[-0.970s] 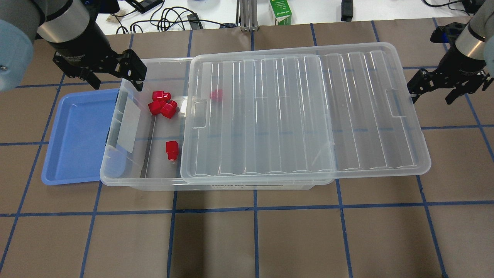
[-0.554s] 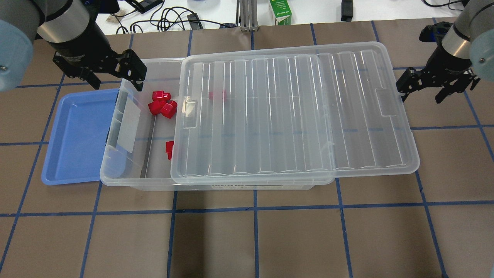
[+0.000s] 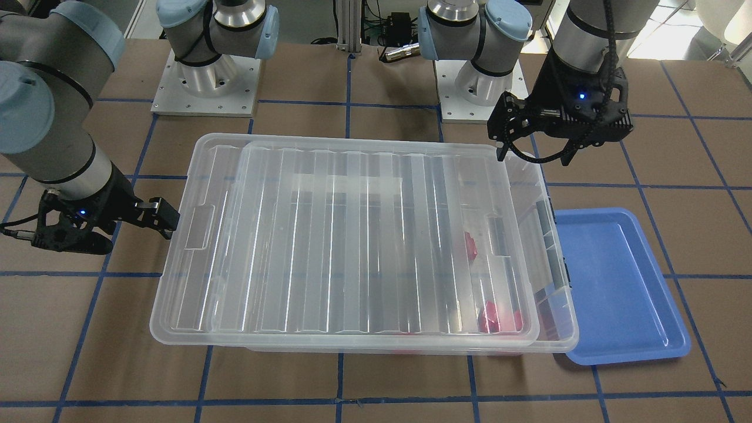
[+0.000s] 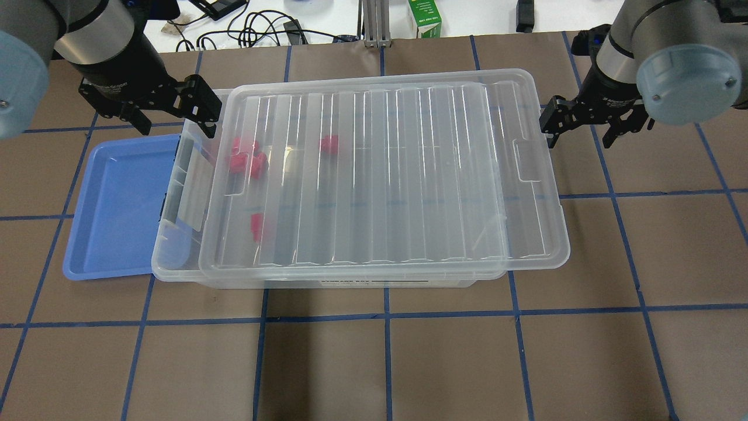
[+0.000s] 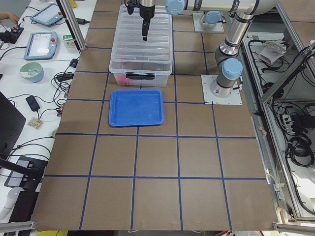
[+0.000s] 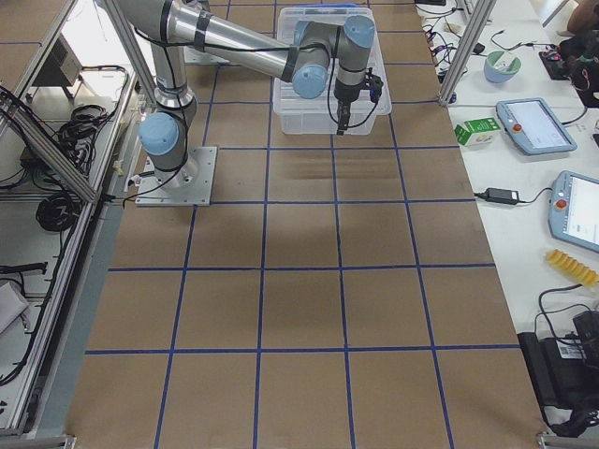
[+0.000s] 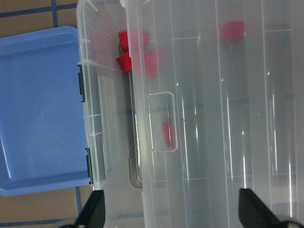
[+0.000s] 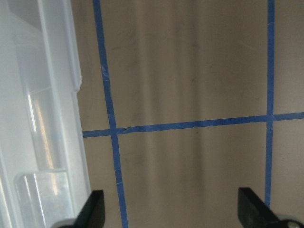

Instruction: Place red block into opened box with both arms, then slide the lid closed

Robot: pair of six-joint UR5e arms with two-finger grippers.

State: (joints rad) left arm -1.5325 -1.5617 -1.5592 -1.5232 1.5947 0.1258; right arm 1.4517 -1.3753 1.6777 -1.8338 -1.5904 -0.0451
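The clear box [image 4: 173,251] holds several red blocks [image 4: 245,155], which show dimly through the ribbed lid [image 4: 380,175]. The lid lies on the box, set a little to the right, so a narrow strip stays uncovered at the latch end. In the left wrist view a red block [image 7: 167,134] sits under the lid's handle recess. My left gripper [image 4: 169,114] hangs open over the box's far left corner, holding nothing. My right gripper [image 4: 578,127] is open at the lid's right short edge, one finger [image 3: 166,220] against that edge.
A shallow blue tray [image 4: 120,204] lies against the box's left end with nothing in it. Cables and a green carton [image 4: 425,19] sit beyond the table's far edge. Brown table with blue grid tape surrounds the box.
The lid has slid left across the box with my right gripper following at its right edge; it now covers the red blocks. The left gripper has not moved.
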